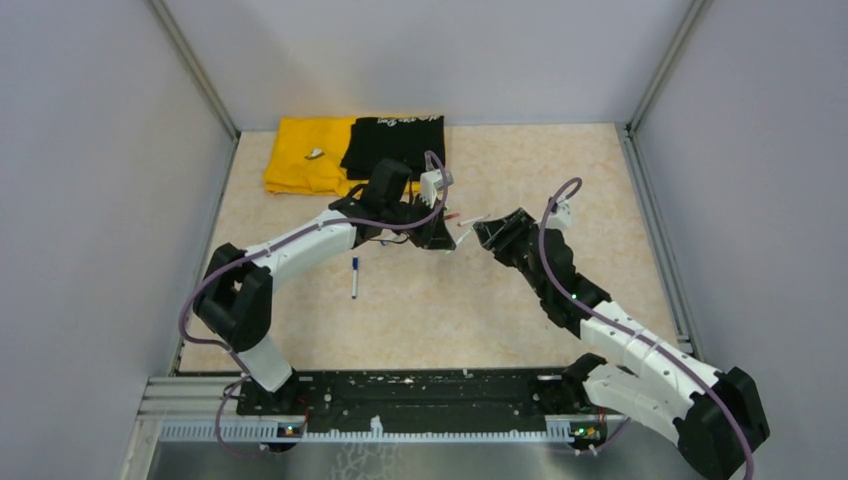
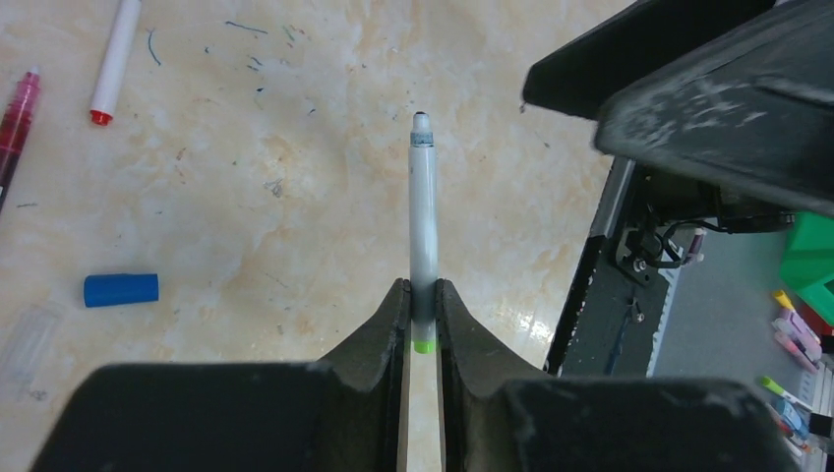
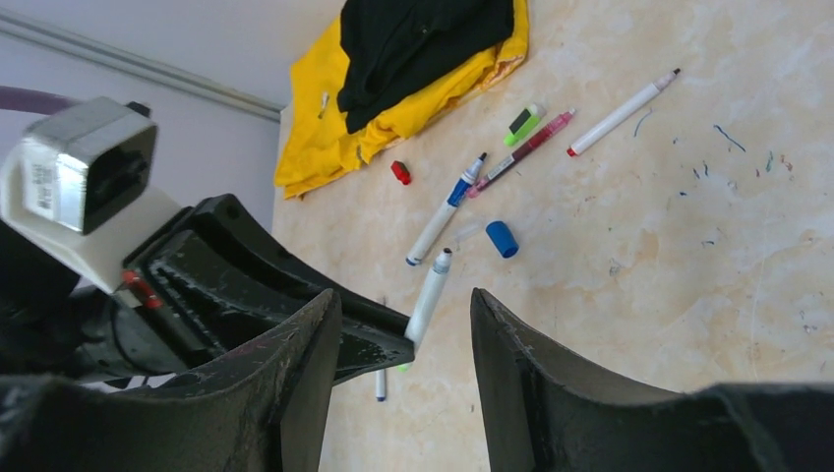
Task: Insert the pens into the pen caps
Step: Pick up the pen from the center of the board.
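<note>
Pale marbled counter [image 1: 600, 170], grey walls. White pen [image 2: 423, 216], pinched near its green end by left gripper [image 2: 423, 305] jaws, over the counter near the blue cap [image 3: 502, 239]: likely light, stiff, slick; grip near barrel's end. Pens, five: that one, three pens [image 3: 521, 152] flat beyond the cap, lone pen [image 1: 354, 278] well apart from it. Caps, four: blue, red cap [image 3: 400, 172], green cap [image 3: 524, 123], clear cap. Right gripper [image 3: 403, 300] jaws spread, empty.

held pen [image 2: 424, 226]: white barrel, dark bare tip toward 12 o'clock, green end clamped in left gripper [image 2: 424, 300]
blue cap [image 2: 121, 289]: loose, lying flat, 9 o'clock of held pen
red-ended white pen [image 2: 115, 59], maroon pen [image 2: 17, 118]: lying flat, 10 o'clock
</note>
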